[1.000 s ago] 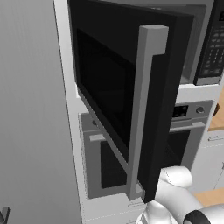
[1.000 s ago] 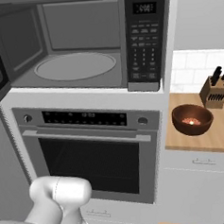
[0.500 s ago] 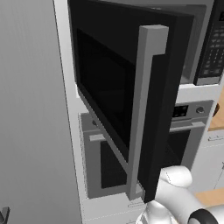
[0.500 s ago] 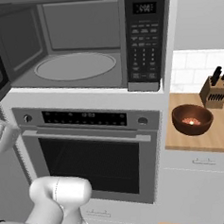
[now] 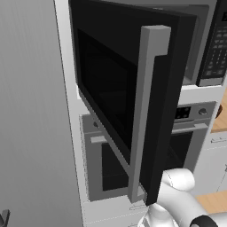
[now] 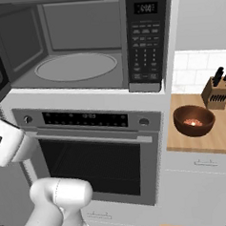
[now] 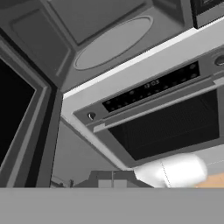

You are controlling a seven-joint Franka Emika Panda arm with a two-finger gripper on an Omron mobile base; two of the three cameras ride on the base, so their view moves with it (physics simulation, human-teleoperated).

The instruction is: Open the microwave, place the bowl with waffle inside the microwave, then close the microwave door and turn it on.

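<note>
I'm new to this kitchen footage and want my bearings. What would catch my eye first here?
The microwave door stands swung wide open, its long silver handle looming in the left base view. Behind it, the microwave shows a grey cavity with a bare round turntable, above the silver wall oven. To the right, the dark reddish-brown bowl sits on the wooden counter near a knife block.

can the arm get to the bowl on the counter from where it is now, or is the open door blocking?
Probably yes. The bowl sits in the open on the wooden counter right of the oven, while the microwave door swings out to the left, away from that path.
</note>
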